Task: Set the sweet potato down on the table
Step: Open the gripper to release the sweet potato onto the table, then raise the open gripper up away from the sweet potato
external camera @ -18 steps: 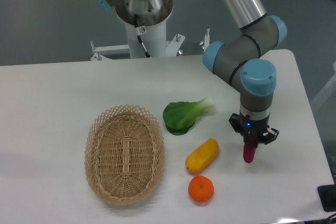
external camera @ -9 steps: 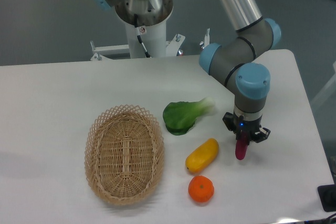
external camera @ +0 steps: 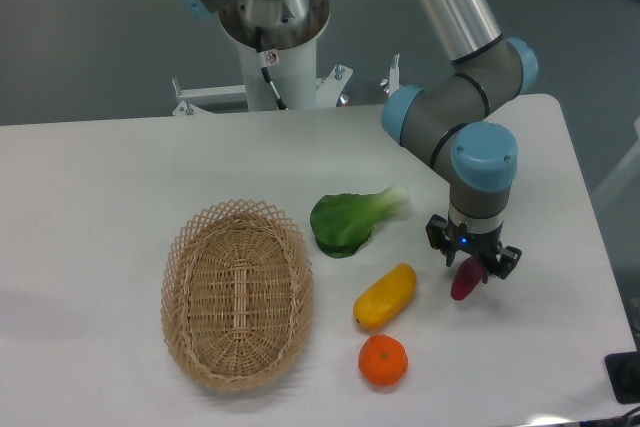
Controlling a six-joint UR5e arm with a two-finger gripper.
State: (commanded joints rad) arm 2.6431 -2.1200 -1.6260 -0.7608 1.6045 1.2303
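Note:
The magenta-purple sweet potato lies tilted on the white table, right of the yellow vegetable. My gripper points straight down right above its upper end. The jaws look parted, and the potato leans loose between and below them instead of hanging upright.
A yellow-orange oblong vegetable lies just left of the sweet potato. A round orange sits in front of it, and a green leafy vegetable behind. An oval wicker basket stands at the left. The table's right edge is close.
The gripper came left and down with the sweet potato hanging upright. The potato now rests tilted on the table and looks released.

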